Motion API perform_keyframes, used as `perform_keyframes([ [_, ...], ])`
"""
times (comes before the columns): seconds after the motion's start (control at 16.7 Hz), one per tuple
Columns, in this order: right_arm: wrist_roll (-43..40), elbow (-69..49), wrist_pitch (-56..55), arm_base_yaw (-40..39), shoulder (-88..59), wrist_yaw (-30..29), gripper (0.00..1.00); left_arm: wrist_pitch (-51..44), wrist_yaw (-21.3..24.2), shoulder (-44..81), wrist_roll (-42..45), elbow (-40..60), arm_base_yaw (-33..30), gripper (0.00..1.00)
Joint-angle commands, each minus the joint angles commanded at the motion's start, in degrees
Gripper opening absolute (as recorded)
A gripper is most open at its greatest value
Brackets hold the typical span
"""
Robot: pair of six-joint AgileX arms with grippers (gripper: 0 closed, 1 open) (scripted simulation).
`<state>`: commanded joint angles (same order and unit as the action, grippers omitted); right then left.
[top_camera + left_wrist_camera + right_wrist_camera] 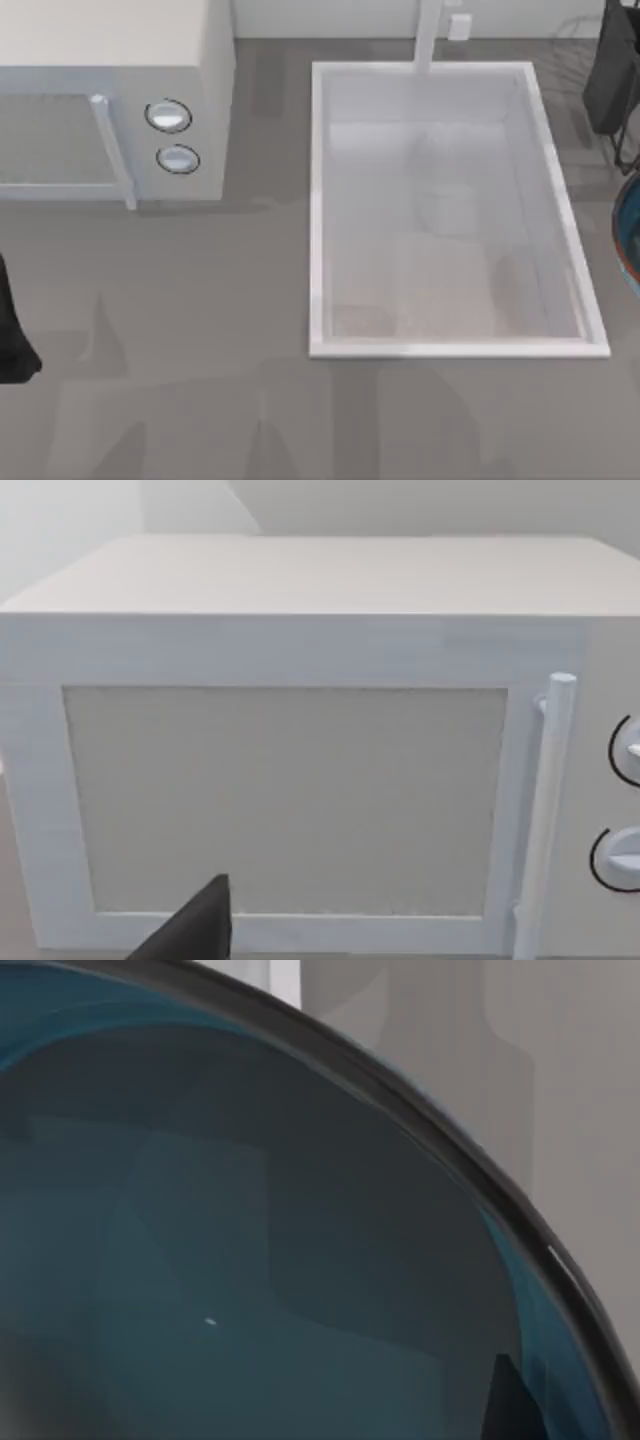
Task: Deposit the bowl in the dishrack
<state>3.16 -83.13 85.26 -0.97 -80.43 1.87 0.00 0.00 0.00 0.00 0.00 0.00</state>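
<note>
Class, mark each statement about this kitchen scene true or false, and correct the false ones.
1. The bowl lies inside the sink. False: it is at the table's right edge, outside the sink.
2. The microwave stands left of the sink. True.
3. The microwave door is open. False: it is shut.
4. The bowl is teal-blue. True.
5. The dishrack sits at the table's left. False: it is at the far right.
</note>
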Motion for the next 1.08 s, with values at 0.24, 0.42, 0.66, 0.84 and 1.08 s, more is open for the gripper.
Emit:
perform_keyframes([
  [0.24, -0.3, 2.3, -12.3, 6.6, 3.9, 5.8, 0.00, 0.0, 0.0, 0.0, 0.0, 0.0, 0.0, 1.00],
  [0.42, -0.6, 5.7, -26.1, 13.3, 7.3, 11.6, 0.00, 0.0, 0.0, 0.0, 0.0, 0.0, 0.0, 1.00],
  [0.66, -1.2, 11.2, -47.6, 22.8, 12.3, 20.0, 0.00, 0.0, 0.0, 0.0, 0.0, 0.0, 0.0, 1.00],
  [0.84, -1.7, 14.6, -62.3, 29.5, 16.9, 26.0, 0.00, 0.0, 0.0, 0.0, 0.0, 0.0, 0.0, 1.00],
  [1.08, -2.1, 17.0, -74.3, 35.7, 22.3, 32.0, 0.00, 0.0, 0.0, 0.0, 0.0, 0.0, 0.0, 1.00],
])
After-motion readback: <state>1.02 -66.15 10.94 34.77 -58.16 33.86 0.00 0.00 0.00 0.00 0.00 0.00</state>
